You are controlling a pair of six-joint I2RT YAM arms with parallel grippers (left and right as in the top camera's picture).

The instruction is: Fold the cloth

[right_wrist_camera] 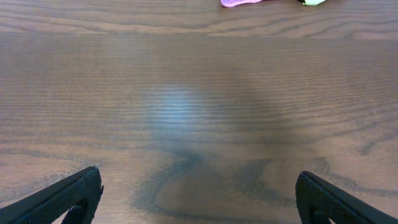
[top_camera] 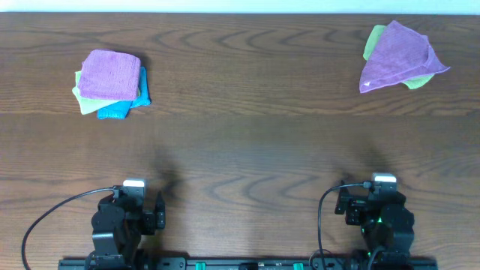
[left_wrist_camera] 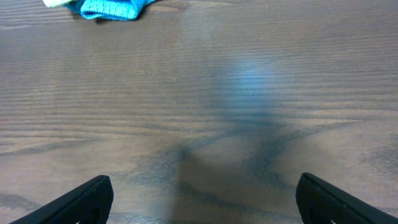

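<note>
Reach decides this one: the cloth (top_camera: pixel 401 54) lies at the far right of the bench (top_camera: pixel 247 150), almost straight ahead of the right end effector (right_wrist_camera: pixel 199 190) and well apart from it. It sits bunched in a rough triangle, draped over a lime-green cloth (top_camera: pixel 420 79). What appears to be its white tag (top_camera: pixel 365 88) is at the near-left corner, though that is too small to be sure of. The left end effector (left_wrist_camera: pixel 202 196) is much farther off, facing the folded pile (top_camera: pixel 112 82) on the far left. Both end effectors are released and empty, low at the near edge. The right arm looks the likelier one to lead.
</note>
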